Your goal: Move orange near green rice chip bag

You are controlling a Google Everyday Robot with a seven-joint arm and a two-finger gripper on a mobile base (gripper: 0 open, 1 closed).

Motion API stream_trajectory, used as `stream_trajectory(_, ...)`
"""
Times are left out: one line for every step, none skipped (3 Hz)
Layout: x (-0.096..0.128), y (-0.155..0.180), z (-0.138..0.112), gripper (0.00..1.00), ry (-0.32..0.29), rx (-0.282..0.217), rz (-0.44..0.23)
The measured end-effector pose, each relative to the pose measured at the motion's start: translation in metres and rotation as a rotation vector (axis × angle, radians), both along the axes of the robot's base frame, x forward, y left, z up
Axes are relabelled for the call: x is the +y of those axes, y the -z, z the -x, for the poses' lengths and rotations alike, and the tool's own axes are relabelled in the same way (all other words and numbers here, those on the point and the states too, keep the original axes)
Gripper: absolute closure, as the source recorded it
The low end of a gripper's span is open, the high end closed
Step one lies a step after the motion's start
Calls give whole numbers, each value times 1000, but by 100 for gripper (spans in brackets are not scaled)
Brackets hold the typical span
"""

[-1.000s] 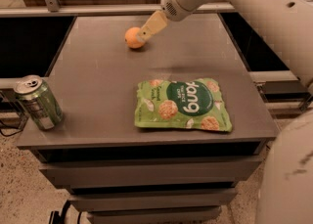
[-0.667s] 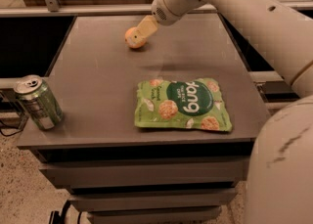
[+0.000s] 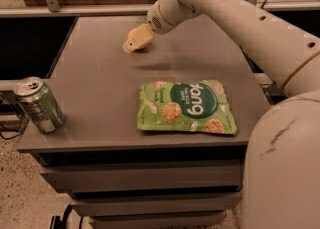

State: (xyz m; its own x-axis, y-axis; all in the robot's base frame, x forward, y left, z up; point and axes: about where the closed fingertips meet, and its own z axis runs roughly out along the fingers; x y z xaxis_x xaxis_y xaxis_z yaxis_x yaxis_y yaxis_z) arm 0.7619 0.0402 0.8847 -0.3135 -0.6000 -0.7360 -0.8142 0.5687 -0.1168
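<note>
The small round orange (image 3: 131, 34) lies at the far middle of the grey table (image 3: 95, 88). My gripper (image 3: 134, 43) reaches down from the upper right and sits right at the orange, covering most of it. The green rice chip bag (image 3: 187, 107) lies flat near the table's front edge, right of the middle, well apart from the orange and the gripper.
A green-and-silver drink can (image 3: 39, 104) stands upright at the table's front left corner. My white arm (image 3: 240, 18) spans the upper right and its bulk fills the lower right. A rail and a shelf run behind the table.
The gripper has moved left and down onto the orange, which it now mostly covers. The orange, bag and can lie where they were.
</note>
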Motion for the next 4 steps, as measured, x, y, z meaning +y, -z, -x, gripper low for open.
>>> stream_trajectory(6, 9, -3, 0, -24, -5, -18)
stream_trajectory(10, 18, -6, 0, -36, -3, -37)
stream_trajectory(13, 26, -9, 0, -49, 0, -52)
stream_trajectory(20, 30, -12, 16, -67, 3, -67)
